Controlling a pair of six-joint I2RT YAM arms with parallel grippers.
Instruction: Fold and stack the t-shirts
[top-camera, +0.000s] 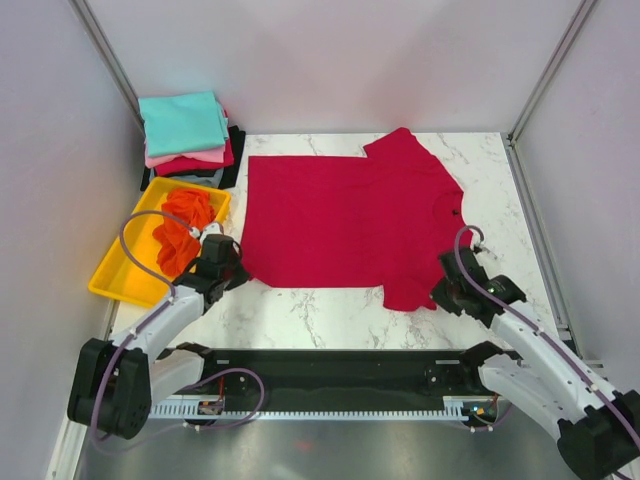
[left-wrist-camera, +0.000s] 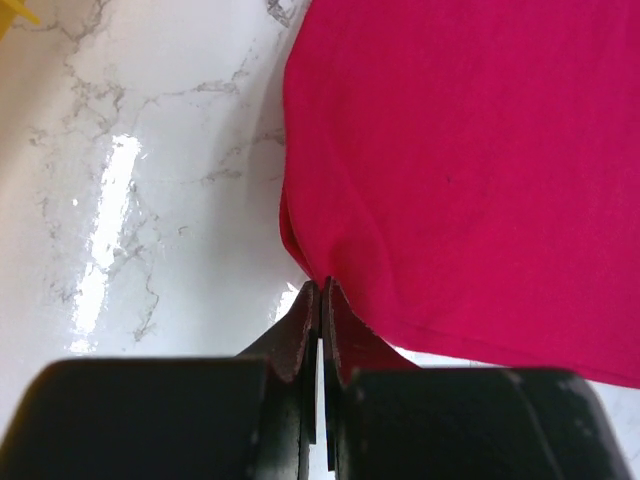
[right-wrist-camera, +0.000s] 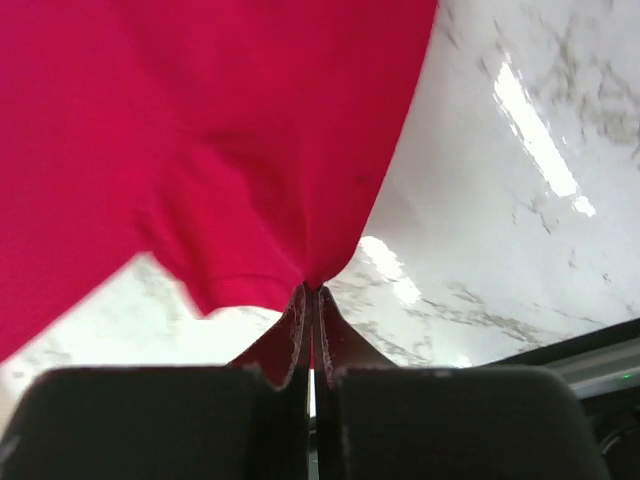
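A crimson red t-shirt (top-camera: 345, 215) lies spread flat on the marble table, neck to the right. My left gripper (top-camera: 232, 262) is shut on its near left hem corner (left-wrist-camera: 325, 265). My right gripper (top-camera: 447, 290) is shut on the cloth at the near sleeve side (right-wrist-camera: 300, 250). A bright orange t-shirt (top-camera: 182, 230) lies crumpled in the yellow tray (top-camera: 120, 280). A stack of folded shirts (top-camera: 188, 135), teal on top, then pink, red and black, sits at the far left corner.
White walls with metal posts enclose the table on three sides. The black base rail (top-camera: 330, 375) runs along the near edge. Bare marble (top-camera: 320, 315) shows between the shirt and the rail.
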